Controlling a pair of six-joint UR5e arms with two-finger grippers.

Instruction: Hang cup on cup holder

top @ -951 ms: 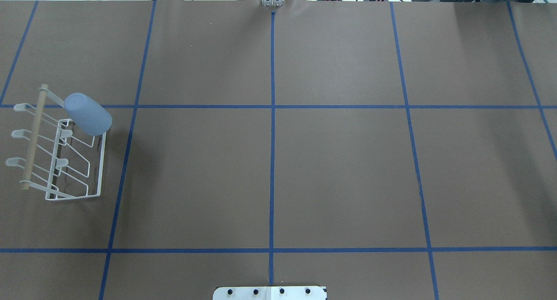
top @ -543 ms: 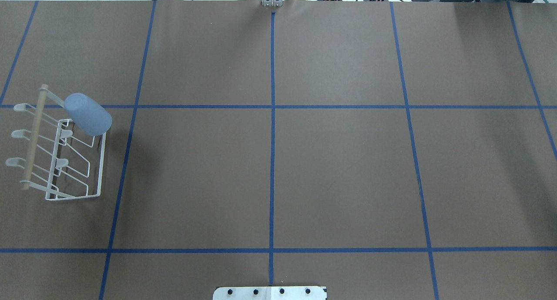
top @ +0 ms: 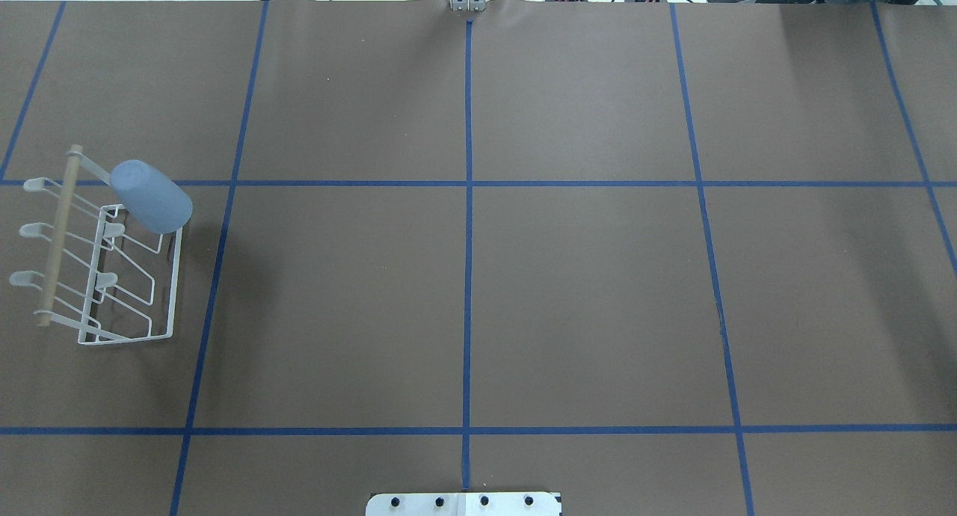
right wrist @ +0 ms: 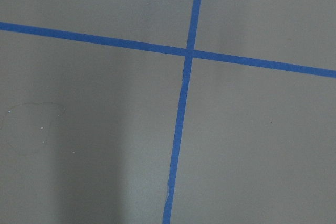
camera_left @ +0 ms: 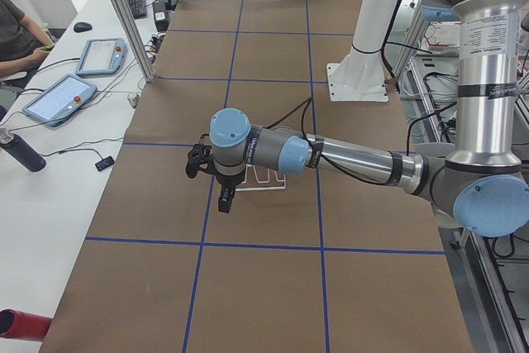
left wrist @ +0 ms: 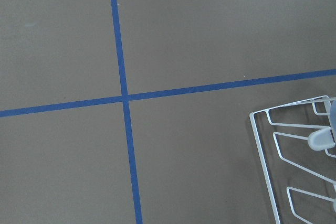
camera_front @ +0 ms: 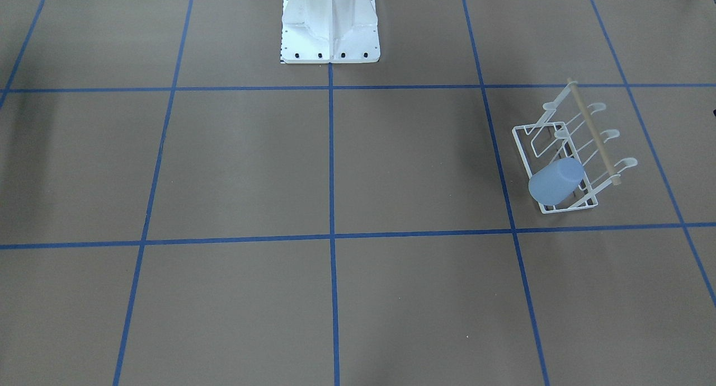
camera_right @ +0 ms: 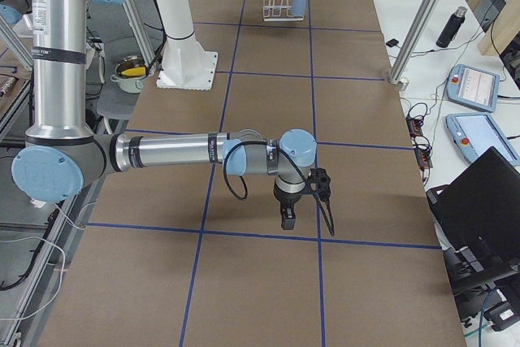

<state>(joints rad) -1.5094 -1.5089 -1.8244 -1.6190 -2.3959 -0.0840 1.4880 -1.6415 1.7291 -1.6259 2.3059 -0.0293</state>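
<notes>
One cup (top: 152, 197) overhead; arms (camera_left: 347, 159) (camera_right: 171, 150) sideways only.

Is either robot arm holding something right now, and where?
Neither holds the cup: it hangs base-up on the cup holder, apart from the left gripper and right gripper. Their jaws are too small to judge.
</notes>
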